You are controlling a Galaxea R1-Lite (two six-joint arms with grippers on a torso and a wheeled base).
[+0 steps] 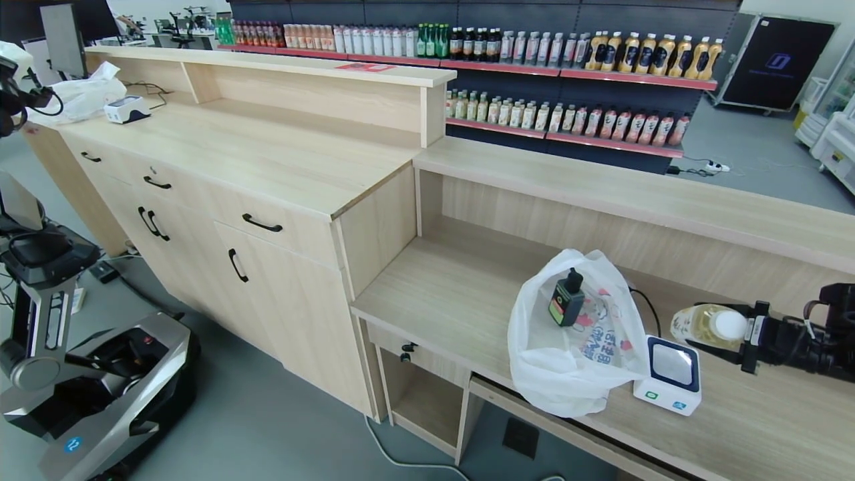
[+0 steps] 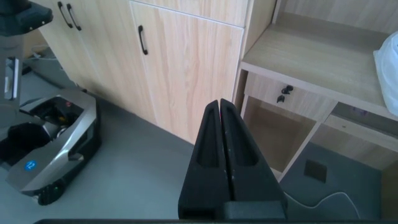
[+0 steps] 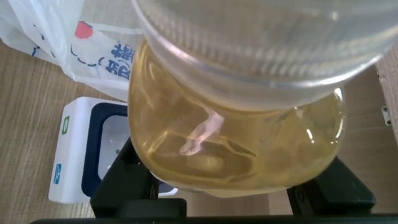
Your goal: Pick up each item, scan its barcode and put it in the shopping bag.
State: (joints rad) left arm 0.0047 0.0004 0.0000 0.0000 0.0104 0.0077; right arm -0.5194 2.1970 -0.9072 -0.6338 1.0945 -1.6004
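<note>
My right gripper (image 1: 725, 337) is shut on a clear bottle of yellow drink (image 1: 701, 323) with a white cap, held sideways just right of the white barcode scanner (image 1: 670, 374). From the right wrist the bottle (image 3: 236, 124) is beside the scanner (image 3: 87, 155). The white plastic shopping bag (image 1: 568, 347) lies open on the low counter left of the scanner, with a dark green-labelled bottle (image 1: 567, 299) inside. My left gripper (image 2: 221, 134) is shut and empty, over the floor in front of the cabinets.
The low wooden counter (image 1: 454, 287) has a raised back ledge behind the bag. A taller cabinet block (image 1: 267, 167) with black handles stands to the left. A black cable (image 1: 644, 304) runs behind the scanner. Drink shelves line the far wall.
</note>
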